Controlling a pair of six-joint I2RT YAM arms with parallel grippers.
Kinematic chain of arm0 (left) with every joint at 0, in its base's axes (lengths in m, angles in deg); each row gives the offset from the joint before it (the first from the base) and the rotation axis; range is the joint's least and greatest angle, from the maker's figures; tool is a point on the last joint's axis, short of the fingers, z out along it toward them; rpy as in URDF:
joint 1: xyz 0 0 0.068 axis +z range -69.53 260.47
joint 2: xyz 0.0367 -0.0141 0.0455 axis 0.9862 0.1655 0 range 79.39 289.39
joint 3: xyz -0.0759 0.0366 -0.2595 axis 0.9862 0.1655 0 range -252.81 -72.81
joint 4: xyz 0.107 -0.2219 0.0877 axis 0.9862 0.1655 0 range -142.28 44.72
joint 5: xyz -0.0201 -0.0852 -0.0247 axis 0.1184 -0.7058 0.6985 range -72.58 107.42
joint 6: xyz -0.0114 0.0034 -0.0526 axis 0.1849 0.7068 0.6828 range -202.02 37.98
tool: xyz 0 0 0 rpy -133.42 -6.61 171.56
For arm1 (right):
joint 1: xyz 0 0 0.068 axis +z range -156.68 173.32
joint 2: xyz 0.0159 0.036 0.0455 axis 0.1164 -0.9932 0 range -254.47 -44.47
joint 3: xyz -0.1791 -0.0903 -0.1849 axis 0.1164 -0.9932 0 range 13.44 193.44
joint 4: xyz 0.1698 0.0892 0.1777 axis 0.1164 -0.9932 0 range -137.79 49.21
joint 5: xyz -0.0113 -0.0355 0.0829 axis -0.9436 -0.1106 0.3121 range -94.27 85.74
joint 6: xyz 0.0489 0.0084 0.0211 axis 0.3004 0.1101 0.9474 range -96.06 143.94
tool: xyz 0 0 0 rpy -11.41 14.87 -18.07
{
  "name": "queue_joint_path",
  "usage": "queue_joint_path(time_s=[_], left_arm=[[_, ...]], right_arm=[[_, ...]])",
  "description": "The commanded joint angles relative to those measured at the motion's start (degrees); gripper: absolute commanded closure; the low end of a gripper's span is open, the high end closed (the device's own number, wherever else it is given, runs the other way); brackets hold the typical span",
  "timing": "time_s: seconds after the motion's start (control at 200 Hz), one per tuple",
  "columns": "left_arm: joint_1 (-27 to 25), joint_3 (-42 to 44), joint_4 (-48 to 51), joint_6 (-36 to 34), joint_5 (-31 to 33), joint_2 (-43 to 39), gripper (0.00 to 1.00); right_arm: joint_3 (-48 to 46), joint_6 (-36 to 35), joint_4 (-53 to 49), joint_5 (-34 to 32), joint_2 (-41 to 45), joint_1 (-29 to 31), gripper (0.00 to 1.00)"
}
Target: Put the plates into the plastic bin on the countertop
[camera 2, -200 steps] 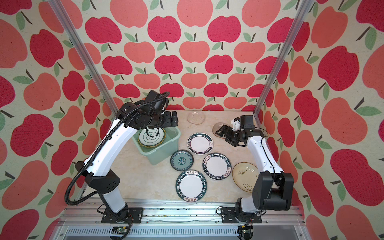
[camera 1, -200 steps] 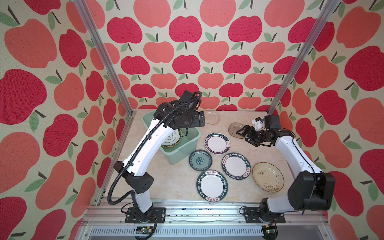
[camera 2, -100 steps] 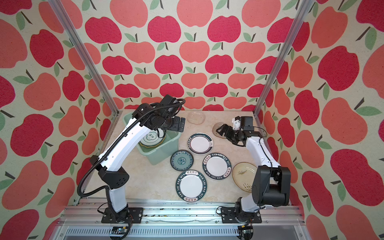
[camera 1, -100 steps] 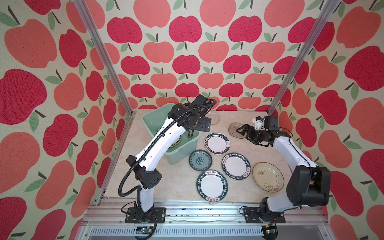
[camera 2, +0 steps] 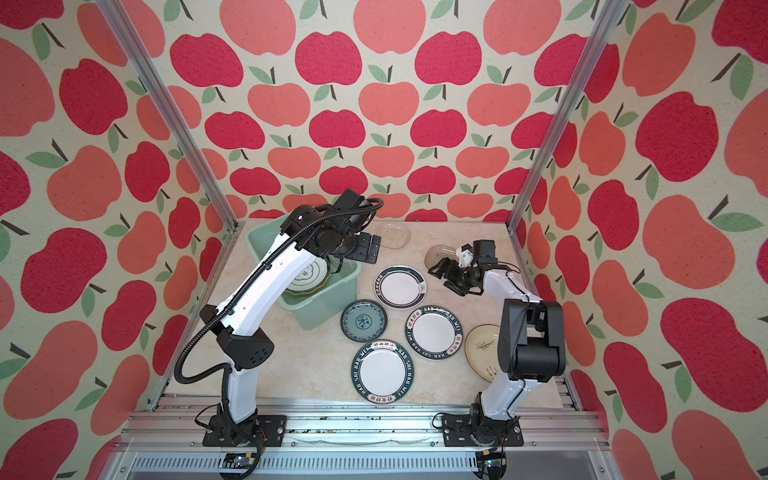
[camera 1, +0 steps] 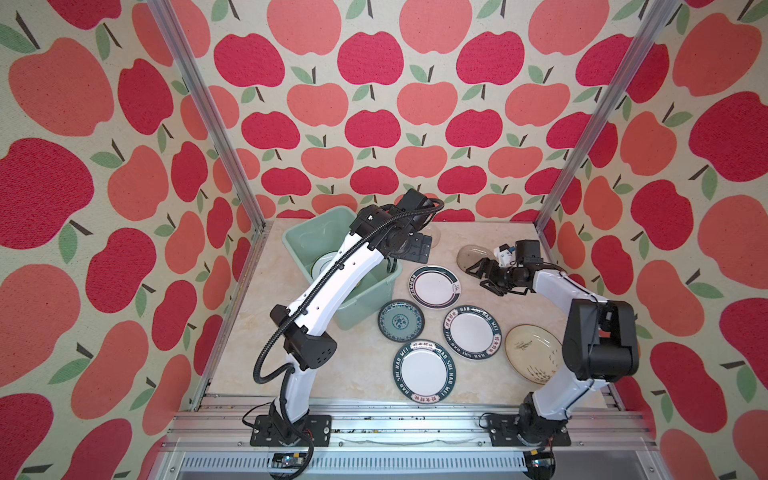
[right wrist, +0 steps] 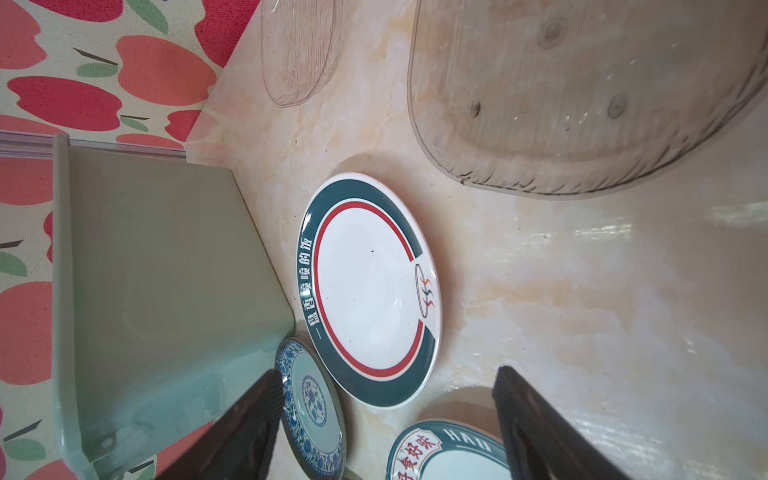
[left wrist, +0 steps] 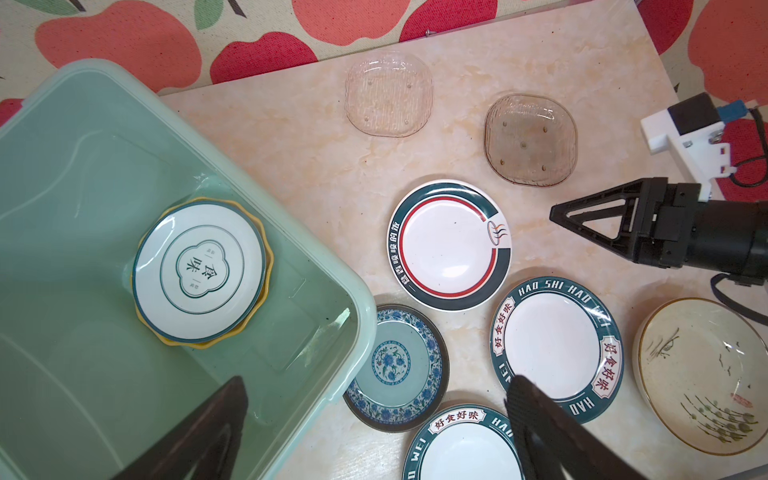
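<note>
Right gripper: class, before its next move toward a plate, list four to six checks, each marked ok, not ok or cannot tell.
1. Right gripper empty, jaws apart: ok.
2. Left gripper empty, jaws wide: ok.
3. Red-ringed plate flat on the countertop, uncovered: ok.
4. Plastic bin has room beside its two stacked plates: ok.
5. Left arm clear of the bin's opening: not ok, it spans it in both top views.
6. Teal floral plate free of the bin's wall: cannot tell, the rim hides its edge.
</note>
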Motion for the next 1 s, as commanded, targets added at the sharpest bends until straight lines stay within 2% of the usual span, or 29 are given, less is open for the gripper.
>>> queue_joint_path(time_s=[0.0,0.275,0.64,0.846,0.996], left_arm=[[-0.3,-2.0,2.1,0.8,-0.7,0.5,0.01],[-0.4,-2.4,2.9,1.8,-0.7,0.5,0.01],[-0.4,-3.1,3.3,2.7,-0.5,0.5,0.01],[-0.4,-3.7,3.8,3.7,-0.7,0.4,0.01],[-0.4,-3.7,3.8,4.0,-0.5,0.1,0.01]], right_arm=[[-1.3,1.5,3.9,4.0,-4.1,-0.2,0.25],[1.3,0.9,5.3,5.6,-11.9,2.0,0.40],[2.0,1.0,7.0,6.5,-16.3,4.4,0.63],[1.7,1.2,7.8,6.0,-17.3,4.8,0.79],[2.0,1.3,7.5,5.6,-16.4,4.9,0.95]])
